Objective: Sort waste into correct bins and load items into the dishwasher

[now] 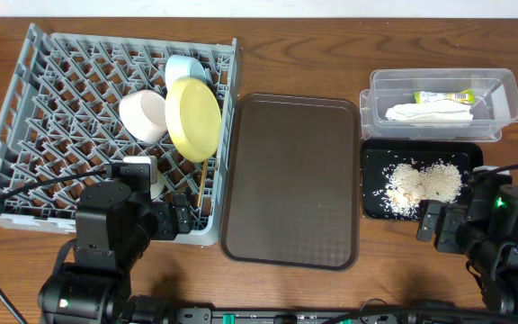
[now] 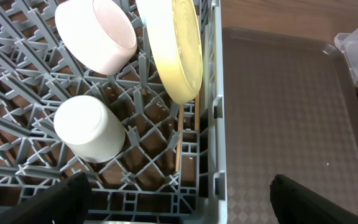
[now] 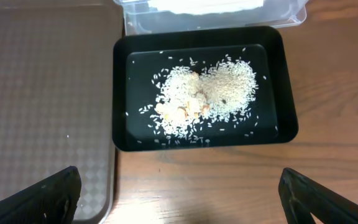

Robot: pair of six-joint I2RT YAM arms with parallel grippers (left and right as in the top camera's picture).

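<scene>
The grey dish rack holds the yellow plate on edge, the pinkish-white bowl, the light blue bowl, the white cup and chopsticks. In the left wrist view I see the plate, pinkish bowl, cup and chopsticks. The clear tub holds the napkin and the wrapper. The black tray holds the rice crumbs, also in the right wrist view. My left gripper is open over the rack's front right corner. My right gripper is open over bare table in front of the black tray.
The brown serving tray lies empty between the rack and the bins; it shows in the left wrist view and the right wrist view. Both arms sit at the table's front edge.
</scene>
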